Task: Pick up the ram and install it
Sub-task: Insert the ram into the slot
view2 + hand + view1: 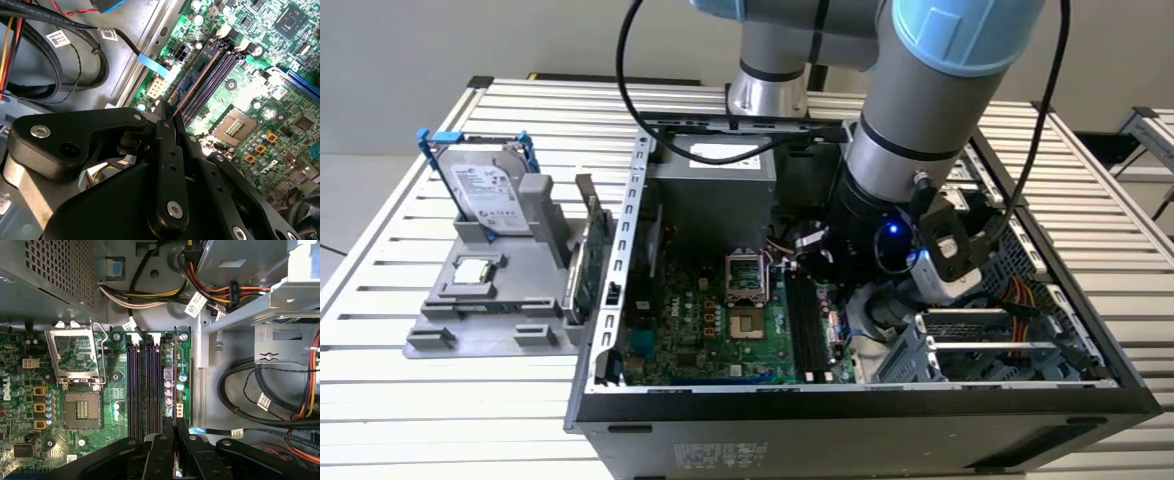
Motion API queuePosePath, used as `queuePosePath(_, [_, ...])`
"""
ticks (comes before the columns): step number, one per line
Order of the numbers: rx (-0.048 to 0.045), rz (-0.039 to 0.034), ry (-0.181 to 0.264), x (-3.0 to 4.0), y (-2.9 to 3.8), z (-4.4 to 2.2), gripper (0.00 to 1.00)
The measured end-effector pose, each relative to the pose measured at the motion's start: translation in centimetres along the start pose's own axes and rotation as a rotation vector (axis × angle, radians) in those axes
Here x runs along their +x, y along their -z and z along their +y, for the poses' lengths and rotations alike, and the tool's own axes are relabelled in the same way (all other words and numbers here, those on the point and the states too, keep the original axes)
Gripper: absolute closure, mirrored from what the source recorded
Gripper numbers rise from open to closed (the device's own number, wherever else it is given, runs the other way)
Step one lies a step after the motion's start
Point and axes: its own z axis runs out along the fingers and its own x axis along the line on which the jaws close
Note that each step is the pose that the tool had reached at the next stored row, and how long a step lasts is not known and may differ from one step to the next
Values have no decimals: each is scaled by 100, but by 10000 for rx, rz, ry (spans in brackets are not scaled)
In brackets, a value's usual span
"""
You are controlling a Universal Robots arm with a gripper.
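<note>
Your gripper (175, 440) is closed down to a thin slit, its black fingers (167, 150) pinching the ram (174, 375) by its long upper edge, inside the open computer case (620, 250). In both wrist views the stick stands on edge over the slot nearest the case wall, beside the empty dark memory slots (142, 385) on the green motherboard (30, 365); whether it is fully seated I cannot tell. Treat the ram as light, stiff and thin: a flat board that will not flex much but could crack or skew under uneven force. Its faces carry parts, so the bare edge is the sound place to hold. The open CPU socket (81, 410), with its metal frame raised, lies well apart.
</note>
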Motion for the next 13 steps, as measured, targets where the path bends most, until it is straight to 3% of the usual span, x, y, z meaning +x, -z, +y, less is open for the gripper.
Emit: queuePosePath(13, [12,1,75,25,-82,-13,100])
